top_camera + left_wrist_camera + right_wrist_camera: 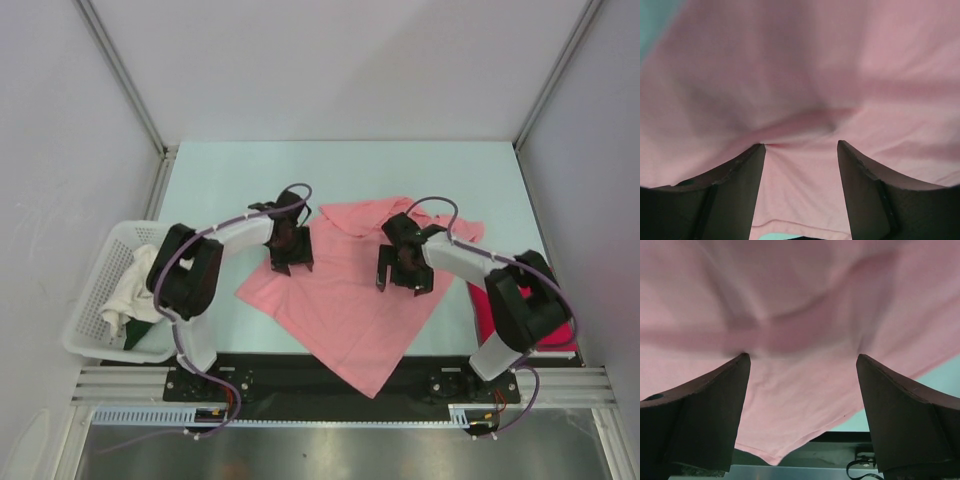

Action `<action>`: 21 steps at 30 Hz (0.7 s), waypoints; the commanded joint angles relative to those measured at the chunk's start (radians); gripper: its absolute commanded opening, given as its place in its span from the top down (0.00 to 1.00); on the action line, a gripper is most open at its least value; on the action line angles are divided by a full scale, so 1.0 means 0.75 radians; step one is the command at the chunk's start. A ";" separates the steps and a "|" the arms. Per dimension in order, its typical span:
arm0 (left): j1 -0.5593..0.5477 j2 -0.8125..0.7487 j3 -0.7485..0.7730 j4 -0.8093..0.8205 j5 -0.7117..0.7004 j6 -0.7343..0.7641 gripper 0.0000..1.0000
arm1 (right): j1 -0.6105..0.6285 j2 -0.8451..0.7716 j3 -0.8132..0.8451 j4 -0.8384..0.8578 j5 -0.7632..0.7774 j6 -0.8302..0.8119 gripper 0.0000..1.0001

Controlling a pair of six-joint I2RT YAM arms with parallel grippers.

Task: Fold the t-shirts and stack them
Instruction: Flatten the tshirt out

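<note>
The salmon-pink t-shirt point(345, 300) lies spread open in the middle of the pale green desk point(220, 180), turned so that it sits like a diamond. Its long axis runs on a slant, from the far side of the desk down toward the near edge. The lowest corner points at the arms' bases and hangs over the black rail point(300, 365) there. Another corner points left, and a sleeve reaches out to the far right. The neckline end appears to lie at the far side, though the folds there make this hard to confirm.

The deep magenta-red t-shirt point(480, 315) sits folded flat at the right edge of the desk. It lies just beside the pink one and is partly hidden behind the right arm, so its direction cannot be told.

The left claw point(290, 255) hangs over the left part of the pink t-shirt. Its fingers point(740, 190) stand apart, their tips at a raised crease in the cloth, and grip nothing. The right claw point(405, 275) is over the right part of the same shirt. Its fingers point(705, 410) are spread wide with flat pink cloth between them, and they hold nothing.

A white lattice basket point(100, 280) stands at the left edge with a crumpled white cloth point(130, 285) inside.
</note>
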 commanded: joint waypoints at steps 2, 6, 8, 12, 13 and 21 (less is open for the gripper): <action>0.214 0.271 0.322 -0.013 -0.053 0.109 0.33 | 0.003 0.197 0.225 0.109 -0.113 -0.011 0.09; 0.378 0.496 0.748 -0.136 -0.114 0.219 0.33 | 0.015 0.435 0.481 0.083 -0.268 -0.021 0.10; 0.406 0.635 1.076 -0.230 -0.193 0.270 0.33 | 0.019 0.588 0.593 0.060 -0.328 -0.003 0.11; 0.419 0.818 1.652 -0.388 -0.307 0.381 0.31 | 0.017 0.807 0.957 0.038 -0.518 0.077 0.11; 0.423 0.800 1.682 -0.340 -0.299 0.373 0.31 | 0.017 0.874 1.029 0.040 -0.567 0.099 0.12; 0.333 0.424 1.459 -0.192 -0.323 0.438 0.30 | -0.054 0.871 1.220 0.185 -0.913 0.247 0.13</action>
